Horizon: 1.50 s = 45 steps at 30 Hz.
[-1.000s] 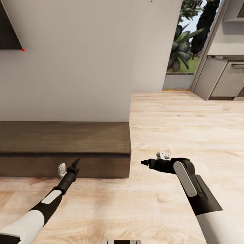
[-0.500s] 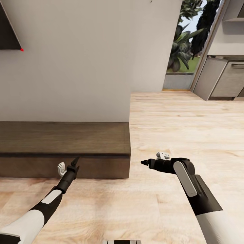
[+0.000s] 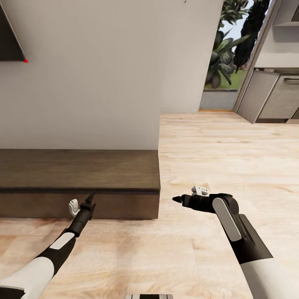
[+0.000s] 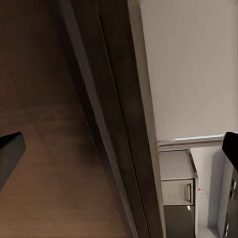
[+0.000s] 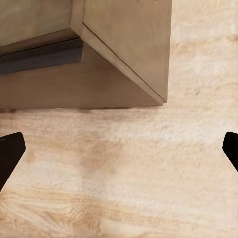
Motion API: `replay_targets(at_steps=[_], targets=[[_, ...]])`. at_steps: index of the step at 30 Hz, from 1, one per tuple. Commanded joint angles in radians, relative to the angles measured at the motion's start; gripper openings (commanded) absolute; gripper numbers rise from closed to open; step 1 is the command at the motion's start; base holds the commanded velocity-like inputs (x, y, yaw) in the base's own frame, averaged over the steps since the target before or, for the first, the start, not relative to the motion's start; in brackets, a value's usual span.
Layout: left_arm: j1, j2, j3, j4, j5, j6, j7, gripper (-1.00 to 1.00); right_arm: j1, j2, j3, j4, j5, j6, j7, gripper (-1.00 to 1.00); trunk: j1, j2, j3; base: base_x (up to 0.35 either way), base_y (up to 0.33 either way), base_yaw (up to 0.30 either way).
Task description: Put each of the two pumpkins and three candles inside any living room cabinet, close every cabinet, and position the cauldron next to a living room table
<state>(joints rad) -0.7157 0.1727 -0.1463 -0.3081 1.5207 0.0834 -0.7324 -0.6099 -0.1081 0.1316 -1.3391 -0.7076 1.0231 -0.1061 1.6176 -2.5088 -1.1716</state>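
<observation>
Left gripper (image 3: 90,198): nearest item, low at the front face of the cabinet (image 3: 79,170), its tip at or just short of the dark drawer front; contact cannot be told. In the left wrist view its two fingertips (image 4: 10,153) sit at opposite edges of the picture, spread wide, with nothing between them.

Right gripper (image 3: 177,199): over bare wood floor (image 3: 216,158), pointing toward the cabinet's right end and apart from it. In the right wrist view its fingertips (image 5: 10,148) are likewise wide apart and hold nothing.

Cabinet: long, low, dark brown, set against the white wall (image 3: 108,70); its right front corner ends where the floor opens out. The drawer fronts appear shut in the head view. The right wrist view adds that corner (image 5: 161,99) seen close, with the end panel and the dark gap under the top. The left wrist view adds the front edge running along the wall.

Open room: floor is free to the right of the cabinet, back to a glazed opening with plants (image 3: 226,54) and grey kitchen units (image 3: 274,97).
</observation>
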Motion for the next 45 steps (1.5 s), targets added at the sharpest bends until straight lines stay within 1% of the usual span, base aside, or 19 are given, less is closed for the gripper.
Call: replay_targets(at_steps=[1,6,17,34,40,45], targets=[[-0.001,0.001,-0.001,0.001,0.010,0.009,-0.004,1.00,-0.001,-0.001,0.002,-0.001,-0.010,0.002,-0.010,1.00,0.000,0.000,-0.001,0.214,-0.089,0.000],[-0.001,0.001,0.000,0.001,0.010,0.009,-0.004,1.00,-0.001,-0.001,0.002,0.000,-0.010,0.002,-0.010,1.00,0.000,0.000,-0.001,0.163,-0.074,0.000],[-0.001,0.001,0.001,0.001,0.010,0.008,-0.004,1.00,-0.001,-0.001,0.001,-0.001,-0.010,0.002,-0.012,1.00,0.000,0.000,-0.001,0.011,-0.005,0.000],[-0.001,0.002,0.001,0.001,0.010,0.007,-0.008,1.00,-0.001,-0.001,0.001,0.000,-0.010,0.002,-0.012,1.00,0.008,-0.004,-0.067,0.000,0.000,0.000],[-0.001,0.004,0.001,0.001,0.009,0.008,-0.006,1.00,-0.001,-0.001,0.002,-0.001,-0.010,0.003,-0.012,1.00,0.008,-0.004,-0.067,0.000,0.000,0.000],[-0.001,0.011,0.001,0.002,0.008,0.010,-0.004,1.00,-0.001,-0.001,0.002,-0.001,-0.010,0.002,-0.012,1.00,0.008,-0.004,-0.067,0.000,0.000,0.000]])
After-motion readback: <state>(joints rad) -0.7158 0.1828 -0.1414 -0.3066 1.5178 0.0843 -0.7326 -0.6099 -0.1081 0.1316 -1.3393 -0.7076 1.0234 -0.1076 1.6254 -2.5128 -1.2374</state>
